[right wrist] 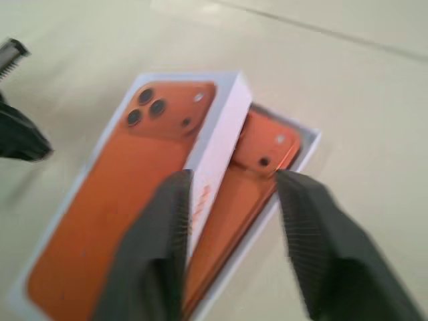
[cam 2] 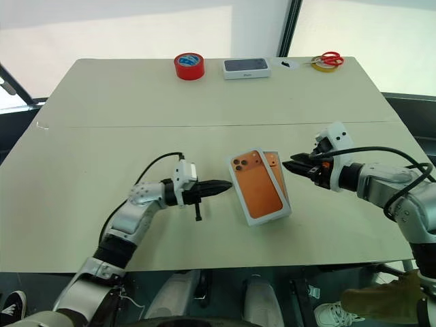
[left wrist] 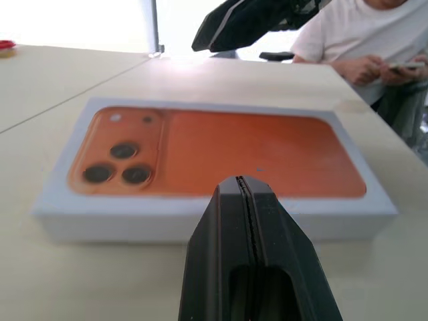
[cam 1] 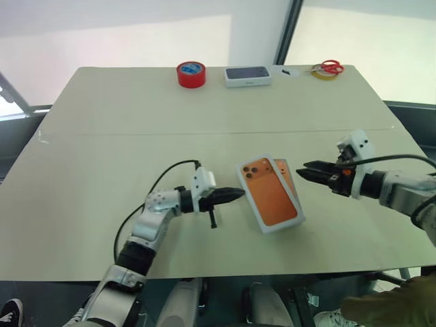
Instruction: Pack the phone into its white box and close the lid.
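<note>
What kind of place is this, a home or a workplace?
Probably a lab or workshop: a plain table with red tape and scissors, beside large windows, and a seated person nearby.

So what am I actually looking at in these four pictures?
It is a humanoid robot with two arms, each ending in a gripper of two black fingers. The two wide pictures come from cameras in its head, looking down over a table. The other two come from a camera on each wrist, looking along that gripper's fingers.

In the middle lies the white box with the orange phone in it. The lid, printed with an orange phone, rests askew over it, not closed. The left gripper is shut beside the lid; the right gripper is open on the other side. Neither holds anything.

At the far edge are red tape, another phone box and scissors. A seated person shows in the left wrist view.
</note>
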Robot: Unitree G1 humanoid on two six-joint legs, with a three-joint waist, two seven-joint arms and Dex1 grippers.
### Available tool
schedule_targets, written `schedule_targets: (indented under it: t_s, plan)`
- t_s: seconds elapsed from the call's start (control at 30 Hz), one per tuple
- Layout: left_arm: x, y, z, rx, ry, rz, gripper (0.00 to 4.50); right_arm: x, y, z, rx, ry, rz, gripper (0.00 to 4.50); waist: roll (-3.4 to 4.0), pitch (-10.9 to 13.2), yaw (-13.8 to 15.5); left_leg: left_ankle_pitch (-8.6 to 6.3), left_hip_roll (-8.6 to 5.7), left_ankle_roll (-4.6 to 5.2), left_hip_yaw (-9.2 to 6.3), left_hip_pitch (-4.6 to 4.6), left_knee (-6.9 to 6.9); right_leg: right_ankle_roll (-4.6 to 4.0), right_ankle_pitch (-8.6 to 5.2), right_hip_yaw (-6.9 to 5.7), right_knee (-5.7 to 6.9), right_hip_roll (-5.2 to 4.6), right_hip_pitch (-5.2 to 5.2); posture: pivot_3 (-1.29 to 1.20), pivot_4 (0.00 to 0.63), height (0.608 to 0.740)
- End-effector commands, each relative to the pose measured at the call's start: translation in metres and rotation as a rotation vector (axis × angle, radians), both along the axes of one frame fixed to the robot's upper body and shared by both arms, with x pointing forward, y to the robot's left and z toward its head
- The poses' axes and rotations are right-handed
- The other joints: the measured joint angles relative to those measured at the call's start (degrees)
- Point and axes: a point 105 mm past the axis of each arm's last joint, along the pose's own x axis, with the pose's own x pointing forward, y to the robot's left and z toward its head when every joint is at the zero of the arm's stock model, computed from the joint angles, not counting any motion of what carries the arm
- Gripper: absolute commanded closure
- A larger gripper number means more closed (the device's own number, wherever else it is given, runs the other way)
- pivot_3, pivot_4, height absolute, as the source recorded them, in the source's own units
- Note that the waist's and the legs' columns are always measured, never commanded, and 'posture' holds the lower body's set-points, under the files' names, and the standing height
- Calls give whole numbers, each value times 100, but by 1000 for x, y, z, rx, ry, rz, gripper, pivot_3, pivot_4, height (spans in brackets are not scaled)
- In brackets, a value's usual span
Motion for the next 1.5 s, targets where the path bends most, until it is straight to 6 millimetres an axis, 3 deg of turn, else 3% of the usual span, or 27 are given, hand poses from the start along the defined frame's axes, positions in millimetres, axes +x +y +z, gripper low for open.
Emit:
schedule_targets:
  t_s: [0.03,0.2,0.5,0.7,1.07,1.5]
  plan:
    - [-9,8,1,25,1,-42,4500,-1,7,-3,-116,-103,62,4403,1,1,14,0,0,0,0,0,1,0,0,0,0,0,0,0,150,738]
    - [-11,10,-16,110,39,-52,4500,-1,7,-16,-225,-159,101,4403,3,2,19,-9,-6,-13,0,1,8,-4,0,3,0,-4,3,0,150,738]
    - [5,-31,-16,96,0,-47,4500,-1,2,-28,-276,-173,95,4403,2,2,7,-4,-11,-2,0,1,8,11,7,2,3,-4,2,0,150,738]
    - [8,-46,-22,92,13,-52,4500,-1,2,-29,-279,-176,88,4403,2,2,19,-3,-11,-1,0,6,9,13,8,2,7,-4,5,0,150,738]
    - [22,-64,-4,37,-56,-3,4500,7,-7,-31,-348,-195,55,4403,2,2,34,-4,-13,-2,-1,8,17,15,9,0,8,-4,12,0,150,738]
    - [25,-73,-3,36,-51,-2,4500,21,-8,-30,-356,-221,12,4403,2,2,24,-3,-15,-2,-1,8,18,25,15,0,11,-3,10,0,150,738]
